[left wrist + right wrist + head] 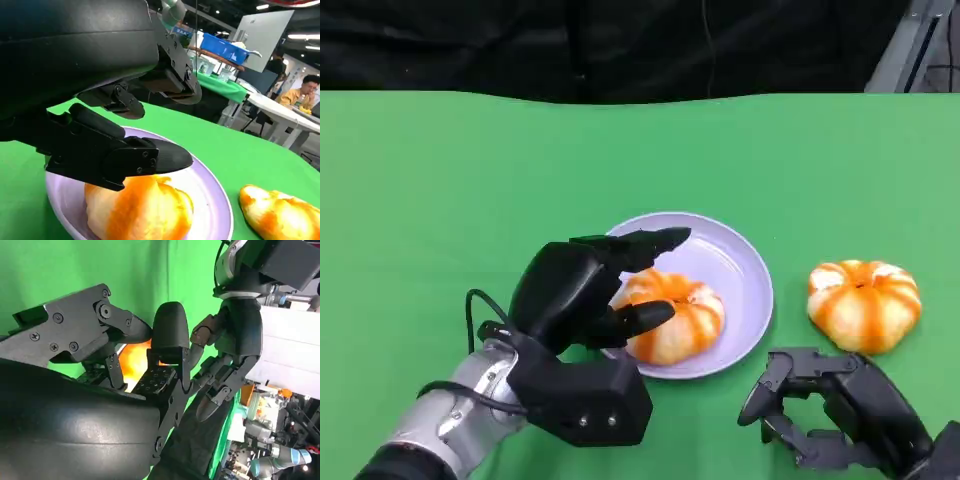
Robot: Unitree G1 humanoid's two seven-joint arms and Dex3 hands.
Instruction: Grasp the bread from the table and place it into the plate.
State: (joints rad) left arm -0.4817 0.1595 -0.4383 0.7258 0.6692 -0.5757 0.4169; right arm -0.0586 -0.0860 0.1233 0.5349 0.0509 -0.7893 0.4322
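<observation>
A lavender plate point(745, 268) sits mid-table with an orange-and-white bread point(680, 318) lying in its near left part. My left hand point(582, 298) hovers over the plate's left rim with fingers spread; one finger is above the bread's left side and another reaches over the plate. In the left wrist view a finger point(150, 156) hangs just above the bread point(140, 212) in the plate point(215, 192). A second bread point(863, 303) lies on the green cloth to the right of the plate. My right hand point(825, 405) is just in front of it, fingers loosely bent, empty.
The green table point(440, 180) stretches wide to the left and behind the plate. Its far edge meets a dark backdrop. The second bread point(280, 216) shows beside the plate in the left wrist view; a person sits at a distant table there.
</observation>
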